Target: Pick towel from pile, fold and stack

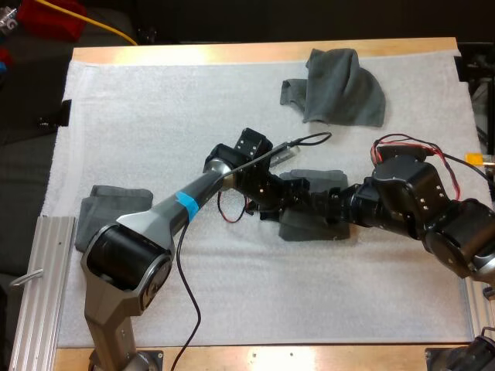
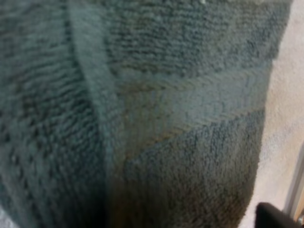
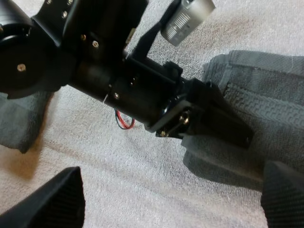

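A dark grey-green towel (image 1: 300, 229) lies partly folded at the mat's middle, with both grippers at it. My left gripper (image 1: 288, 198) reaches in from the left and sits low on the towel's left part; its wrist view looks straight onto the towel's weave (image 2: 166, 118) from very close. From the right wrist view, the left gripper (image 3: 223, 124) rests at the edge of the towel (image 3: 268, 99). My right gripper (image 1: 331, 207) comes from the right, open, its fingers (image 3: 52, 202) wide apart above the mat and the towel's near edge.
A crumpled towel (image 1: 340, 86) lies at the far right of the mat. A folded towel (image 1: 104, 207) sits at the mat's left edge, beside my left arm's base. A metal rail (image 1: 39, 286) runs along the near left. The white mat (image 1: 155, 116) covers the table.
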Controlling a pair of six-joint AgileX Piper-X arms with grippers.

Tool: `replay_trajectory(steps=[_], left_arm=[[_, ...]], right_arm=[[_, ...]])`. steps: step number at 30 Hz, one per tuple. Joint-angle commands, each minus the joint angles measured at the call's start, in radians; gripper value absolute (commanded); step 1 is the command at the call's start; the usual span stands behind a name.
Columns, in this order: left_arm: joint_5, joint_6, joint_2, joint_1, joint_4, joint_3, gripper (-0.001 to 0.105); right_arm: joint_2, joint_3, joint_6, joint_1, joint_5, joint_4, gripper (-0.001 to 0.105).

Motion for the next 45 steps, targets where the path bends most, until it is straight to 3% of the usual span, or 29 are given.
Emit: replay_trajectory(steps=[1,5,7,12,16,22,25,34,45], left_arm=[[-0.004,-0.008,-0.003,-0.001,-0.008,-0.009,0.050],[-0.006,-0.008,-0.003,-0.001,-0.008,-0.009,0.021],[-0.016,-0.008,-0.003,-0.001,-0.008,-0.009,0.000],[-0.012,0.037,-0.009,-0.001,0.004,-0.009,0.000],[-0.020,0.186,-0.057,0.009,0.068,-0.009,0.000],[-0.107,0.420,-0.167,0.065,0.267,-0.017,0.000],[-0.143,0.489,-0.216,0.106,0.349,-0.020,0.000],[-0.293,0.638,-0.371,0.224,0.525,-0.020,0.000],[-0.501,0.739,-0.483,0.362,0.680,-0.020,0.000]], right_arm=[[-0.001,-0.009,-0.002,-0.002,-0.004,0.001,0.074],[-0.001,-0.009,-0.002,-0.002,-0.004,0.001,0.074],[-0.001,-0.009,-0.002,-0.002,-0.004,0.001,0.074],[-0.001,-0.009,-0.002,-0.002,-0.004,0.001,0.074],[-0.001,-0.009,-0.002,-0.002,-0.002,0.001,0.074],[-0.001,-0.009,-0.002,-0.002,-0.002,0.001,0.074],[-0.001,-0.009,-0.002,-0.002,-0.002,0.001,0.074],[-0.001,-0.009,-0.002,-0.002,-0.002,0.001,0.074],[-0.001,-0.009,-0.002,-0.002,-0.002,0.001,0.074]])
